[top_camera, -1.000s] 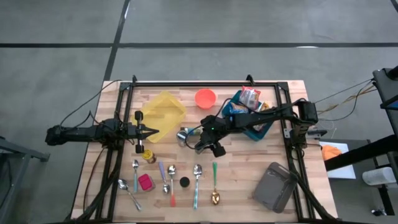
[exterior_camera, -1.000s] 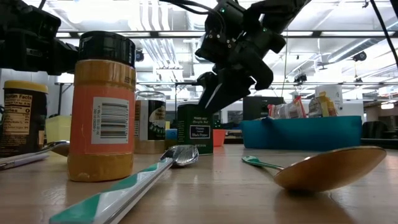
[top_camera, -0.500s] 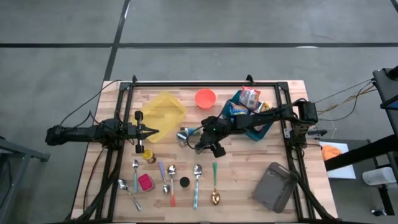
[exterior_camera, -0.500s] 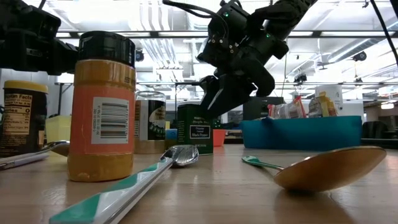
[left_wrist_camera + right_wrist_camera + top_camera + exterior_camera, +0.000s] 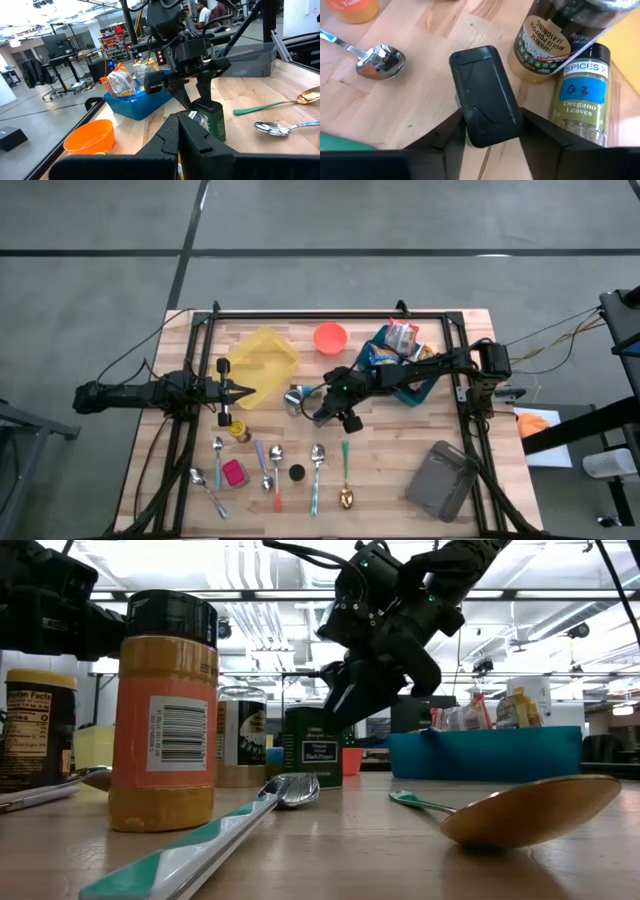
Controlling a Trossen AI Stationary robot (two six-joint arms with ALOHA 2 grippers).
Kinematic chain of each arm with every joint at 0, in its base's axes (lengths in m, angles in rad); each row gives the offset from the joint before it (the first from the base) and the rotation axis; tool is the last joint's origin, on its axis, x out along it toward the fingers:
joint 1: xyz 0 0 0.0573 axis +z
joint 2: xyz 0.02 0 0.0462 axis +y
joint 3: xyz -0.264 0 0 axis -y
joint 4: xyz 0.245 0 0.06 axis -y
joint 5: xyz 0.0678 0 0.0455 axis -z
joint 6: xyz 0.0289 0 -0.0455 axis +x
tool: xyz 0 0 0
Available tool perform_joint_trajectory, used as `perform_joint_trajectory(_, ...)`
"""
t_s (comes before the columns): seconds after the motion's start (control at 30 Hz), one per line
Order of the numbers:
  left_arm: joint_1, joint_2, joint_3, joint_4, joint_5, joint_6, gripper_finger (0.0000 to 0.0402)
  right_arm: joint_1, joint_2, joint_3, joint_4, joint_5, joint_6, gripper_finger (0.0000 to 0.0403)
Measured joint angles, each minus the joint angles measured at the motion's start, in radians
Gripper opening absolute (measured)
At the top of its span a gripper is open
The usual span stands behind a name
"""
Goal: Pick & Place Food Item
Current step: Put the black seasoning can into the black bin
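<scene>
Right at the right jaws: a dark green can, the food item, upright on the bench near its middle. Down at the can's top, one dark finger on either side of the lid. Clamped on it or only straddling it: cannot tell.

Just beside those jaws, on the wood: an oregano jar with a blue label, up against a larger jar of multi purpose seasoning. Near them, the bowl of a steel spoon.

A little way off from the right jaws, toward the bench's front edge: a row of spoons, among them a green-handled one with a gold bowl. In the same row, a small black round piece and a pink block.

Across from the can, facing it: the left jaws, pressed fully together with nothing between them, hovering by the edge of a yellow container. Just in front of them, a dark-bodied jar with a yellow lid.

Behind the right jaws: an orange bowl. Beside it, a blue bin stuffed with snack packets.

Farthest from both jaws, at the front right corner: a grey tray.
</scene>
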State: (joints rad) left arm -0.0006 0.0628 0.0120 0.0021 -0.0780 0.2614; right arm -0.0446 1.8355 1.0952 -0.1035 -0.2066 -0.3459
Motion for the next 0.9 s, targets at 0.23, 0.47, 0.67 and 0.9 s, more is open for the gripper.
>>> perform_joint_trajectory(0.23,0.000,0.000,0.000,0.000,0.000,0.000,0.0000,-0.003,0.000,-0.003,0.009,0.000,-0.002,0.0124)
perform_joint_trajectory(0.47,0.000,0.000,0.000,0.000,0.000,0.000,0.0000,-0.003,0.000,-0.003,0.008,0.000,-0.002,0.0140)
perform_joint_trajectory(0.67,0.000,0.000,0.000,0.000,0.000,0.000,0.0000,-0.003,0.000,-0.003,0.008,-0.001,0.002,0.0125)
perform_joint_trajectory(0.9,0.000,0.000,0.000,0.000,0.000,0.000,0.0000,-0.002,0.000,-0.003,0.008,-0.001,0.005,0.0125)
